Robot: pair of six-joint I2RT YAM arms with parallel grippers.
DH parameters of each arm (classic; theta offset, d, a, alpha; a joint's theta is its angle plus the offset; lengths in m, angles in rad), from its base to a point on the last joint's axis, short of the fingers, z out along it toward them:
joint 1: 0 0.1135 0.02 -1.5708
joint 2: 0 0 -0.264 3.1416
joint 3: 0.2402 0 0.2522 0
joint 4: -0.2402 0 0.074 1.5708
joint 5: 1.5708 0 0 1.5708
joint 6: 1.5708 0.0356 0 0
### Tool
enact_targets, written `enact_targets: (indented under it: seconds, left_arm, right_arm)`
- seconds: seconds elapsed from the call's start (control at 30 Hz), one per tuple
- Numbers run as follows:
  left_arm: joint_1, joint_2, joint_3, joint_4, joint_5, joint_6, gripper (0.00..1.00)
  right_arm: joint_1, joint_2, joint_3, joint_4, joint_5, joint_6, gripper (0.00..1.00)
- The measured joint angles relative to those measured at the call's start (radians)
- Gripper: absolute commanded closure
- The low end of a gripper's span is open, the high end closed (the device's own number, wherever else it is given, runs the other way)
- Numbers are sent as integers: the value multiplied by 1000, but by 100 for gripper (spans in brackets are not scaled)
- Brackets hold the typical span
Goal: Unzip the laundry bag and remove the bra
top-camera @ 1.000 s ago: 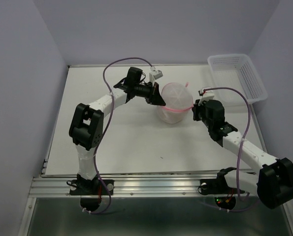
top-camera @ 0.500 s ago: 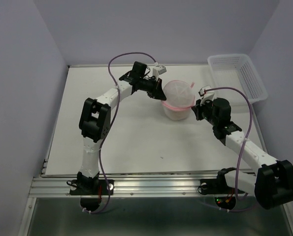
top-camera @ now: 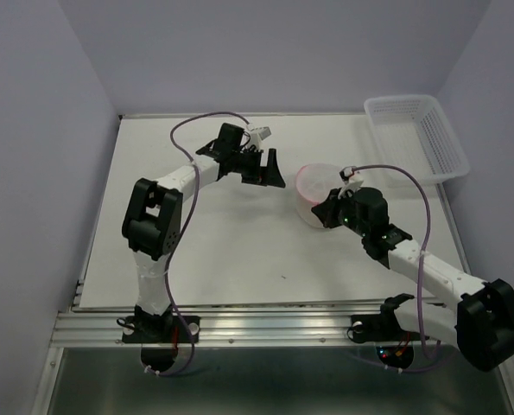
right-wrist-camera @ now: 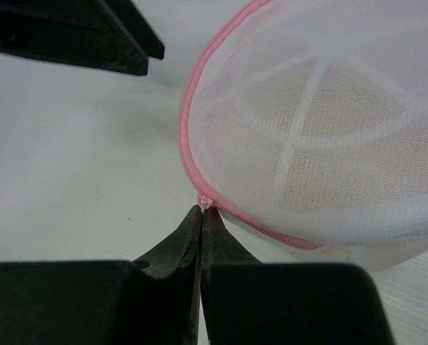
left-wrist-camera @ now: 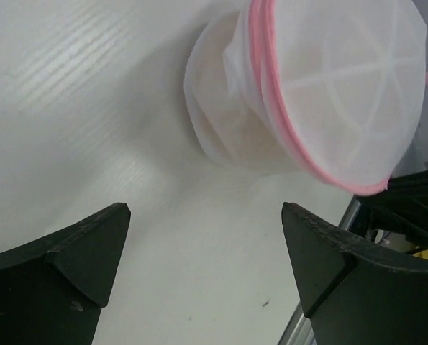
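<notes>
The laundry bag [top-camera: 313, 184] is a round white mesh pouch with pink piping, resting on the white table [top-camera: 222, 242] right of centre. My right gripper [top-camera: 326, 211] is at its near edge, shut on the small pink zipper pull [right-wrist-camera: 206, 203]. The bag [right-wrist-camera: 321, 122] fills the right wrist view above the closed tips [right-wrist-camera: 201, 213]. My left gripper [top-camera: 270, 169] stands open just left of the bag and apart from it, with nothing between its fingers [left-wrist-camera: 91, 248]. The bag [left-wrist-camera: 329, 86] lies beyond them. Only a faint beige tint shows through the mesh; the bra itself is hidden.
A white plastic lattice basket [top-camera: 416, 134] stands at the back right corner of the table. Lilac walls close in the table on three sides. The metal rail [top-camera: 265, 324] with both arm bases runs along the near edge.
My left gripper has opened, let go of the bag and drawn back to the left. The bag has shifted nearer and lower, with my right gripper still shut at its zipper.
</notes>
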Motion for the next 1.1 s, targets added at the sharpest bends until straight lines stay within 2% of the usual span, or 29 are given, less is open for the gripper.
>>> enact_targets:
  seconds: [0.13,0.23,0.3,0.4,0.63,0.77,0.8,0.87,0.9,0.93,1.0,1.03,1.1]
  left_arm:
    - [0,-130,-185,88,-32,-117,1]
    - [-5,-219,-341,232,-33,-257,1]
    - [-16,-233,-393,303,-28,-340,1]
    - [-58,-215,-400,375,-30,-459,1]
    - [-163,-122,-302,475,-29,-640,1]
    - [-187,-91,-280,517,-22,-700,9]
    - [-191,-84,-279,528,-19,-714,22]
    - [-195,-75,-279,541,-16,-735,41]
    - [-195,-71,-279,543,-14,-740,66]
    - [-195,-69,-279,544,-13,-755,75]
    - [-195,-67,-277,549,-8,-761,88]
    - [-196,-66,-276,552,-3,-764,98]
    - [-196,-65,-262,557,3,-765,100]
  right_arm:
    - [2,0,-2,23,24,93,99]
    - [2,0,-13,44,14,123,99]
    - [2,4,-14,49,7,128,99]
    - [8,5,-15,49,3,128,99]
    - [14,4,-26,50,3,119,99]
    - [14,5,-26,53,4,120,99]
    - [14,5,-26,56,5,121,99]
    - [14,5,-26,60,5,123,99]
    - [14,5,-26,62,5,124,99]
    - [14,5,-26,64,5,126,99]
    - [14,5,-26,66,3,129,99]
    - [14,7,-26,66,2,129,99]
    - [14,9,-26,68,-3,129,99]
